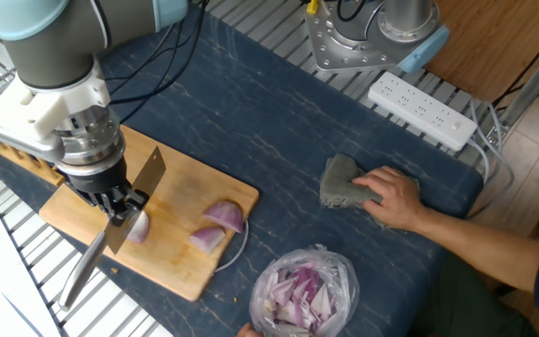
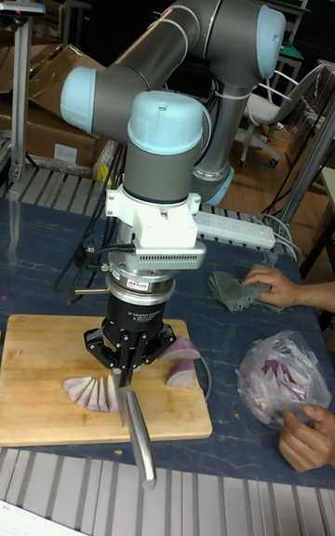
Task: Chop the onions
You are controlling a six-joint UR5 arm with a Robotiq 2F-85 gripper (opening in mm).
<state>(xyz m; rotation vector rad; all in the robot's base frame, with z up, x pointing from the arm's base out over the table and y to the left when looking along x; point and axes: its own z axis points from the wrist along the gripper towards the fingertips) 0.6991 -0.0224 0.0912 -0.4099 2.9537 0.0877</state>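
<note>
Jaws: clamped on a knife, gripper [image 1: 118,202] [image 2: 125,367] pointing down over the board.
Knife: blade [image 1: 137,195] runs up and away from the jaws in the fixed view; handle [image 1: 80,266] [image 2: 140,443] sticks out past the board's near edge, towards the tall camera.
Board: wooden [image 1: 187,189] [image 2: 33,410], lying under the jaws on the blue table [image 1: 279,112] [image 2: 233,457].
Onions: a fan of slices [image 2: 91,392] sits just below the jaws, touching the blade; in the fixed view only a pale sliver of it [image 1: 138,227] shows beside the knife. Two larger pieces [image 1: 225,217] [image 1: 208,240] lie on the board's far end from the jaws, near each other; the tall view shows them as two purple pieces beside the gripper.
Bag: clear plastic with chopped bits [image 1: 305,288] [image 2: 274,382], off the board, well apart from the jaws.
Person: one hand [image 1: 396,197] [image 2: 274,287] rests on a grey cloth [image 1: 342,183] [image 2: 228,291] far from the jaws; the other hand [image 2: 307,438] is at the bag's near edge.
Power strip: white [image 1: 421,110] [image 2: 237,234], at the table's far side.
</note>
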